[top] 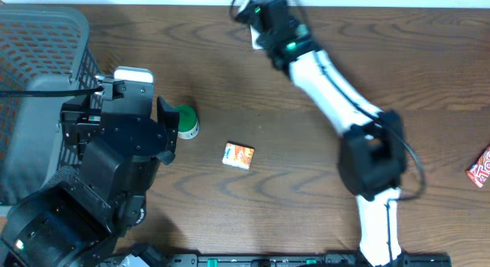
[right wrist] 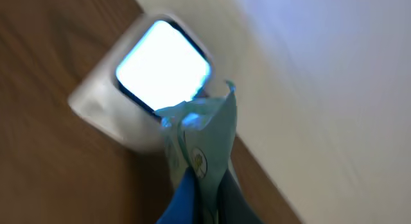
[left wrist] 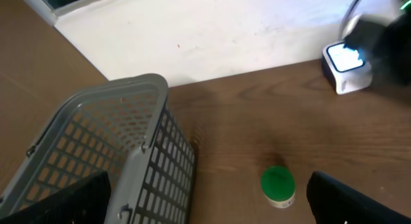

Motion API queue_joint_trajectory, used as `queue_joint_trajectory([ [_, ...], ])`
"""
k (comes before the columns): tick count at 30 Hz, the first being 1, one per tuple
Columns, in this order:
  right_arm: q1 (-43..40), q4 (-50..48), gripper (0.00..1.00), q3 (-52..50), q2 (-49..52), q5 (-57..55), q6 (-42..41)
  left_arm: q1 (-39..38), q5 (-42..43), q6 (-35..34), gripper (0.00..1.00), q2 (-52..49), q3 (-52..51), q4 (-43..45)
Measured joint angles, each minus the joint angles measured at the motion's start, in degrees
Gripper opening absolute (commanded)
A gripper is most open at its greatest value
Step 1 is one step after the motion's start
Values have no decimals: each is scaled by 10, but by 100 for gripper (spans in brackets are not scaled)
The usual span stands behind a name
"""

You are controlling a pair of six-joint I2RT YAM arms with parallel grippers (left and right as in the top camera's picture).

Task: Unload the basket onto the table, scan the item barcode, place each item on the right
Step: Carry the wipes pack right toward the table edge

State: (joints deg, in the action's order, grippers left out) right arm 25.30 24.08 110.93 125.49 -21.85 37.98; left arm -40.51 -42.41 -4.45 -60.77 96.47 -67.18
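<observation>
1. While the right hand [top: 262, 26] is pinched fully closed on the sachet [right wrist: 200, 144], the pack stands upright just in front of the lit window of the scanner [right wrist: 164, 67], at the far edge of the worktop [top: 306, 175].
2. The sachet looks like thin film. My read is very light, floppy and probably slick. It's not fragile, but it will bend and curl away from the window.
3. The grip is at the lower edge, and the top stands free and creased. Best hold, in my view, is a seam or edge, off the print, so the code face stays uncovered and flat.
4. The barcode isn't visible, so I can't tell which face points at the window.
5. The left hand [left wrist: 209, 185] is spread wide and empty, above the worktop between the basket [left wrist: 128, 121] and the green-lidded tub [left wrist: 277, 185].
</observation>
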Motion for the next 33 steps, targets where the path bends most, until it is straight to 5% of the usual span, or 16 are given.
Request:
queue_joint_trajectory([
  [6, -74, 167, 1, 3, -93, -11, -82, 0, 0, 0, 98, 0, 0, 1],
  [13, -234, 316, 1, -6, -87, 8, -159, 0, 0, 0, 98, 0, 0, 1],
  [29, -549, 150, 2, -245, -73, 163, -312, 0, 0, 0, 98, 0, 0, 1],
  [31, -562, 137, 28, -260, -71, 183, -323, 0, 0, 0, 98, 0, 0, 1],
  [33, -566, 128, 69, -261, -69, 207, -334, 0, 0, 0, 98, 0, 0, 0],
])
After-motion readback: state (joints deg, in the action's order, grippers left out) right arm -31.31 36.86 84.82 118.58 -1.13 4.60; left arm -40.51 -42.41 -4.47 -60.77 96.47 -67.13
